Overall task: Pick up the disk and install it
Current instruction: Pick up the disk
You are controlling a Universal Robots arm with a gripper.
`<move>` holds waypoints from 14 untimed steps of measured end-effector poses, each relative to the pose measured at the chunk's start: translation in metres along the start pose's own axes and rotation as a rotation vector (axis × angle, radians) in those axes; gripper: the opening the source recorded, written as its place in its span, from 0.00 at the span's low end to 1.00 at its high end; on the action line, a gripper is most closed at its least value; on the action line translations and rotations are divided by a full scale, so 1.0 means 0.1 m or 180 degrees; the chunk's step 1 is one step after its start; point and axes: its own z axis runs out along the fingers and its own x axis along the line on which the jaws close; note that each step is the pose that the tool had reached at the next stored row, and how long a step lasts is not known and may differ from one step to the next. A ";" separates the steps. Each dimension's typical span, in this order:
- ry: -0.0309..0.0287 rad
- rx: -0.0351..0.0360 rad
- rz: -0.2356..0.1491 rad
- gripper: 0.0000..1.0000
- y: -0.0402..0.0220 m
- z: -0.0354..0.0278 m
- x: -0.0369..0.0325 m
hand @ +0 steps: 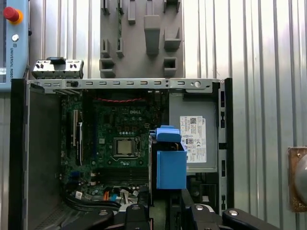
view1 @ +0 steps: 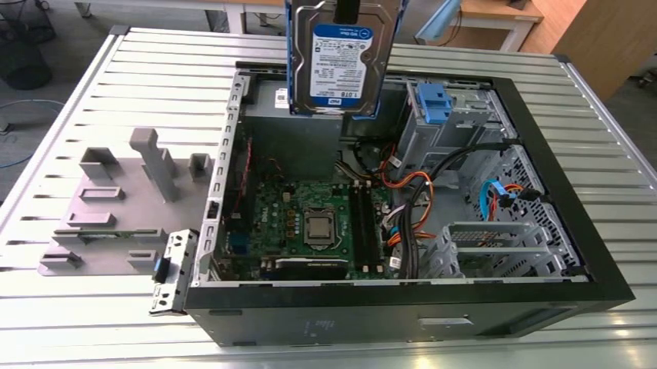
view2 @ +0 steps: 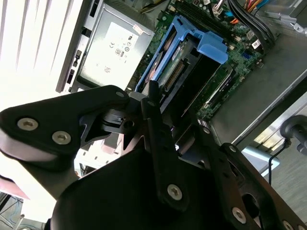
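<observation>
Fingers (view2: 156, 124) of the gripper (view2: 180, 129) are pressed together on the disk (view2: 170, 69), pinching it by one end so its blue rail frame points away from the wrist. In the exterior view the disk (view1: 339, 61) hangs upright in the air, label facing the camera, above the far end of the open computer case (view1: 411, 311) and touching nothing inside it. Under it sit the grey power-supply box (hand: 194, 139) and the green motherboard (view1: 308, 223). Toward the exterior view's right of the disk stands the metal cage (view1: 441, 123) with its blue clip. The case lies on a slatted metal table (view1: 103, 330), with a grey moulded holder (view1: 113, 207) beside it on the exterior view's left.
</observation>
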 end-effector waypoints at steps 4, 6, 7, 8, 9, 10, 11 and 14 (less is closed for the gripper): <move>0.0007 0.0000 0.0000 0.35 -0.001 0.000 0.029; 0.0010 0.0000 0.0000 0.35 -0.001 0.000 0.044; 0.0012 0.0000 0.0001 0.35 -0.001 0.000 0.051; 0.0013 0.0000 0.0001 0.35 -0.002 0.000 0.058; 0.0015 0.0001 0.0001 0.35 -0.002 0.000 0.066; 0.0016 0.0001 0.0001 0.35 -0.002 0.000 0.075; 0.0017 0.0001 0.0001 0.35 -0.002 0.000 0.086; 0.0021 0.0001 0.0001 0.35 -0.003 0.000 0.116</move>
